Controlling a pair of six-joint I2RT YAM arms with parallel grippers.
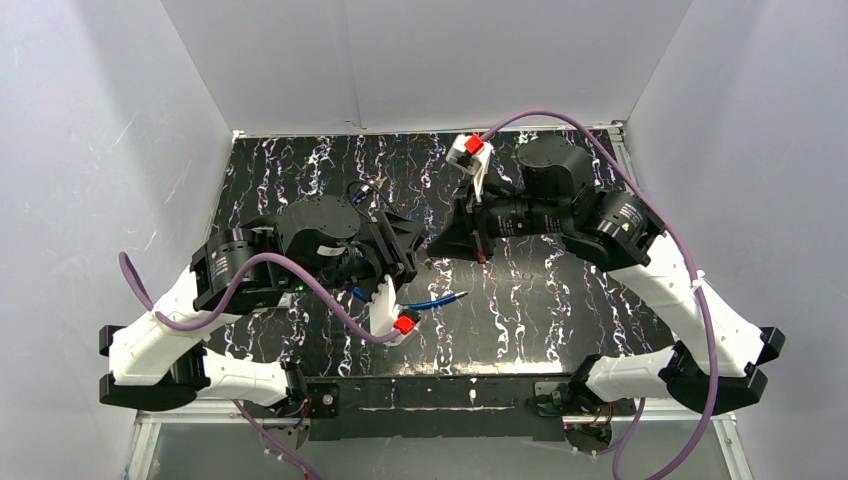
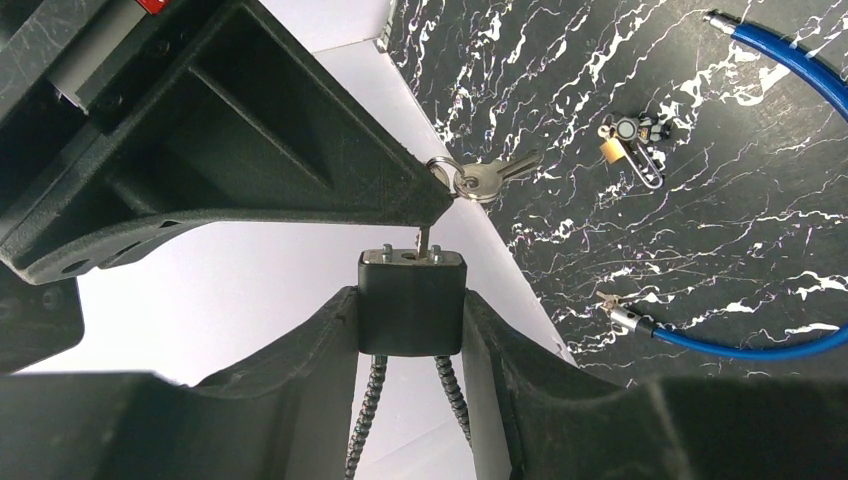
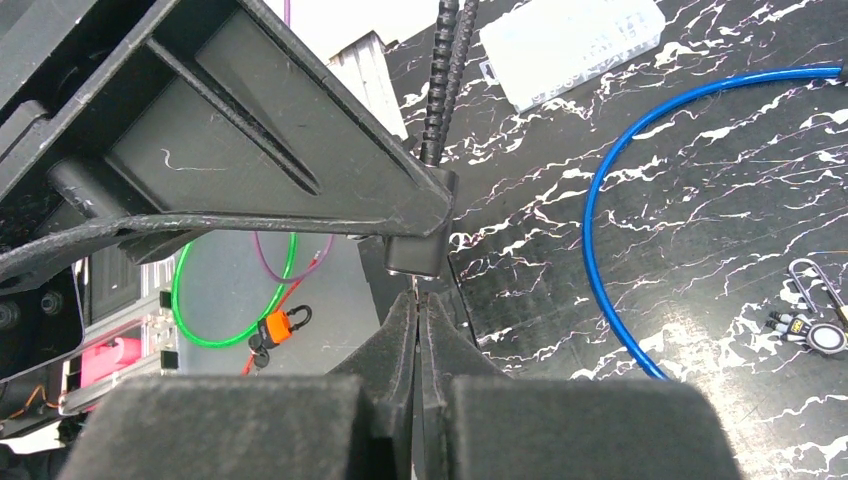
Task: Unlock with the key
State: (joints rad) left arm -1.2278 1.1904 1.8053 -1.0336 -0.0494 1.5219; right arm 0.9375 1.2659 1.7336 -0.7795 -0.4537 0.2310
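A black padlock (image 2: 411, 305) with a braided steel cable shackle (image 2: 368, 410) is clamped between the fingers of my left gripper (image 2: 411, 315), keyhole face pointing away from the wrist. A thin silver key (image 2: 424, 240) stands in that face. My right gripper (image 3: 418, 300) is shut on the key's head, its tip in the padlock (image 3: 414, 250). A spare key (image 2: 492, 178) hangs from the ring beside it. In the top view the left gripper (image 1: 402, 252) and right gripper (image 1: 442, 243) meet tip to tip above the table's middle.
A blue cable (image 2: 780, 350) curves over the black marbled table (image 1: 540, 310); it also shows in the right wrist view (image 3: 600, 200). A small brass lock with a carabiner (image 2: 632, 140) lies nearby. A white box (image 3: 570, 40) sits further off. White walls enclose the table.
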